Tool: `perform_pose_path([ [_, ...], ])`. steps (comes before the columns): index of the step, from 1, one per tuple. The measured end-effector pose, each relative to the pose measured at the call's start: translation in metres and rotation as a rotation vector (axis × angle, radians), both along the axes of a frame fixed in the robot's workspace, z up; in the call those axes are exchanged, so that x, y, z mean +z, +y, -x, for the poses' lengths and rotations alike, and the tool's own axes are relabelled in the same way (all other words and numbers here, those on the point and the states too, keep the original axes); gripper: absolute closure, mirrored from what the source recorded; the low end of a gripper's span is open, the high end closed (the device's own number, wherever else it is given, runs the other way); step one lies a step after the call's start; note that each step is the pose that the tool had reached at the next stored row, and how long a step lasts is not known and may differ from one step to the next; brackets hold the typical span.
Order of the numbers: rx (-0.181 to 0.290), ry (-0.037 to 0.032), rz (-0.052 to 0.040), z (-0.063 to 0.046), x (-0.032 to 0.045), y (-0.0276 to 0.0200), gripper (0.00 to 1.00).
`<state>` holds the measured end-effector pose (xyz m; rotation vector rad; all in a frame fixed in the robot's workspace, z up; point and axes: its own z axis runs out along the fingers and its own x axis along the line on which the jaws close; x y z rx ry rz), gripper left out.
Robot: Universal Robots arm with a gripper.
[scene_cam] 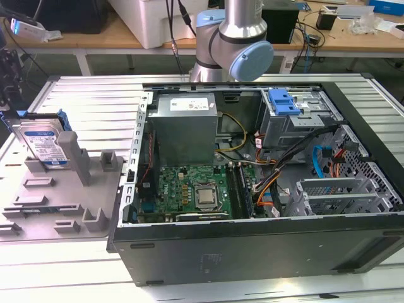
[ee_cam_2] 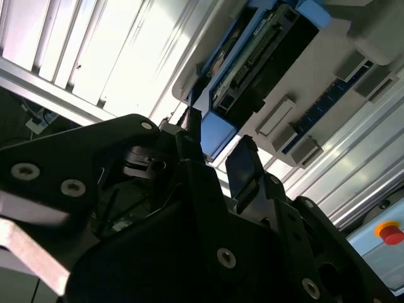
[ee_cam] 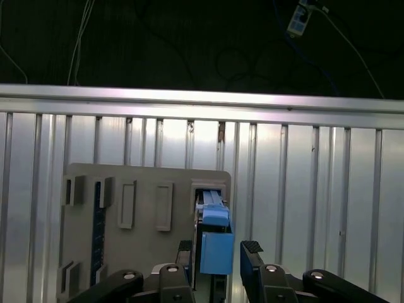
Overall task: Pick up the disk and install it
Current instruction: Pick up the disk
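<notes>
Pick step, disk not yet grasped: tool fingers apart, straddling the blue carrier end of the disk. It stands upright in a slot of the grey fixture, by the bench edge at the exterior view's left. Open case holds the cage in one corner. I reckon the grasp needs square closure on the carrier sides

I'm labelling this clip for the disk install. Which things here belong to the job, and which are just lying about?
Job: the disk, standing in the grey holder; the gripper, open either side of it; the open computer case with its drive cage.
Lying about: white box and cables on the wooden bench; red button.
</notes>
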<state>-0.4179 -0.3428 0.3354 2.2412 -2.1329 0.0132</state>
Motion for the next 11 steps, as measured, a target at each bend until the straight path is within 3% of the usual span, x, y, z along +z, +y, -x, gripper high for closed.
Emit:
perform_pose_path([
  [6,0.000,0.0002,-0.0006,-0.0004,-0.0010,-0.0025,0.56],
  [11,0.000,0.0001,-0.0122,-0.0017,-0.0025,-0.0027,0.56],
])
